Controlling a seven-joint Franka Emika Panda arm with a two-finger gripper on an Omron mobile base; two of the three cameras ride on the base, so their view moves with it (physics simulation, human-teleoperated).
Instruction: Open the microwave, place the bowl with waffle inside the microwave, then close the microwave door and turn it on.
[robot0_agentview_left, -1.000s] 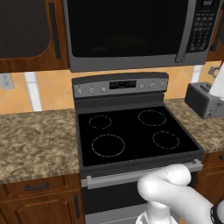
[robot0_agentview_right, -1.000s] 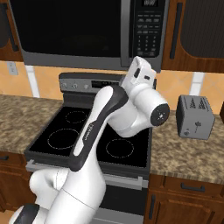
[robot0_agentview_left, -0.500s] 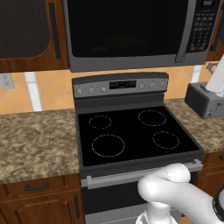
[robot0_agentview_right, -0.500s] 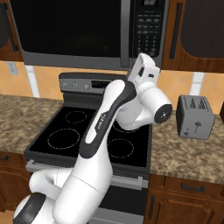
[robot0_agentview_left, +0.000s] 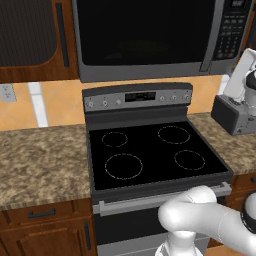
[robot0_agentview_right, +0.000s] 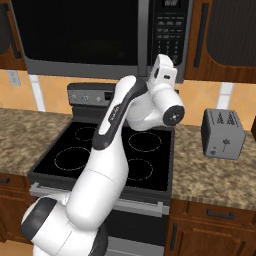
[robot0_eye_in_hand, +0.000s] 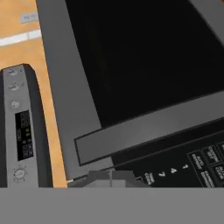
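You had the microwave (robot0_agentview_left: 160, 37) mounted above the stove (robot0_agentview_left: 155, 155), filling the top of both base views, with its door (robot0_agentview_right: 75, 35) fully closed and the keypad (robot0_agentview_right: 169, 30) to the door's right. The long grey handle (robot0_agentview_left: 210, 37) ran vertically along the door's right edge, at about 1 o'clock from the stove's centre in the left base view. In the hand view the camera was rolled, so the handle (robot0_eye_in_hand: 148, 131) crossed the picture as a slanted grey bar, with the dark glass above it and the number keys at 4 o'clock.

Your gripper (robot0_eye_in_hand: 109, 177) sat at the 6 o'clock edge of the hand view, just beside the handle's lower end, claw pressed together and holding nothing. In the right base view the hand (robot0_agentview_right: 162, 75) was raised in front of the keypad's lower edge. The toaster (robot0_agentview_right: 223, 132) stood on the counter at 3 o'clock, well apart from the hand.

You would likely have found the door stiff and rigid, swinging on a hinge at its left edge, with some resistance at the latch. The handle was the only sensible hold: a hard, smooth bar, so a hooking pull behind it near its middle seemed safer than a pinch that might slip. The glass deserved no pushing.
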